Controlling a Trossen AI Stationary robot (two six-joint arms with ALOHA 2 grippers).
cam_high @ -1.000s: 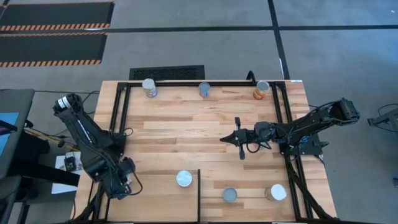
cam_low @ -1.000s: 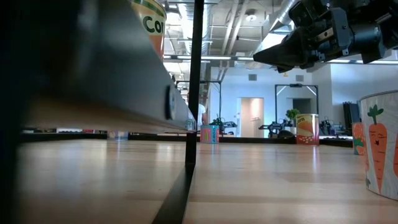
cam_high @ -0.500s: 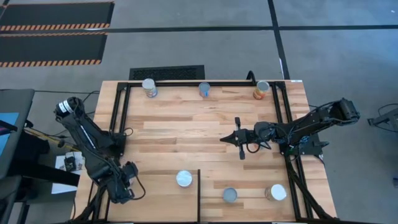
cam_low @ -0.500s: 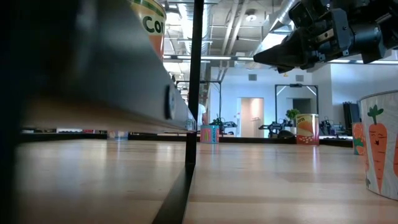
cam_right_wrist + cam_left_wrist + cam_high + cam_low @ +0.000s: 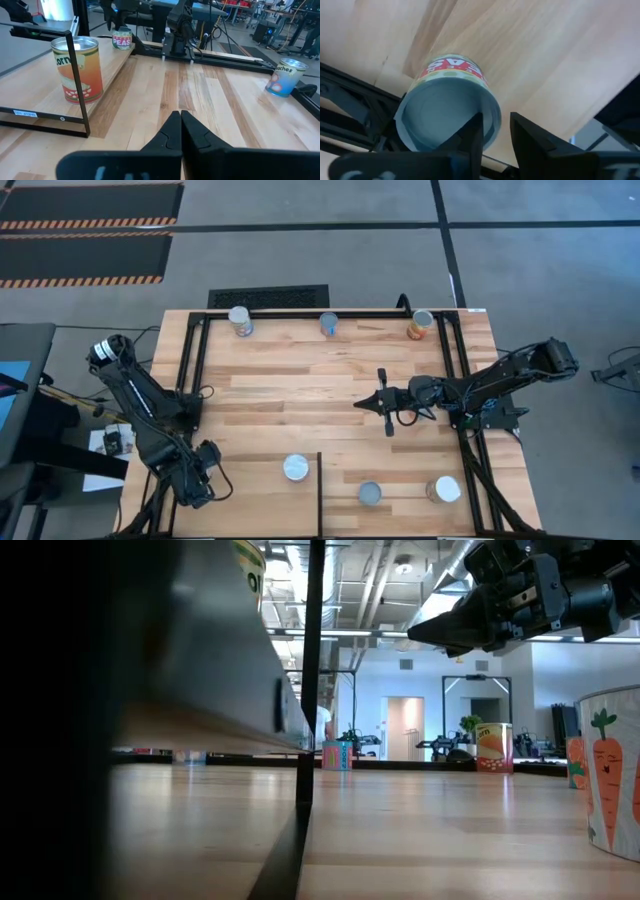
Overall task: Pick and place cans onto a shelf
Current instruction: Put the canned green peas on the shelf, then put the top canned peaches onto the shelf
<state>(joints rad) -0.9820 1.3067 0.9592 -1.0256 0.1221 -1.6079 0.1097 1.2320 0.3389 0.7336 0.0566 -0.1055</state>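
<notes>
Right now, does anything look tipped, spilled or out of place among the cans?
Nothing stands out. The peas can and corn can stand upright on the shelf, the peaches can upright on the table; nothing spilled or dented that I can see.

Striped floor mats (image 5: 85, 202); dark floor grate (image 5: 267, 297)

Right wrist view: jaws closed over the counter (image 5: 200, 105).
A corn can (image 5: 78, 69) is seen upright on the shelf (image 5: 117, 60); a peas can (image 5: 122, 39) farther along it; a peaches can (image 5: 284, 77) well apart.
</notes>
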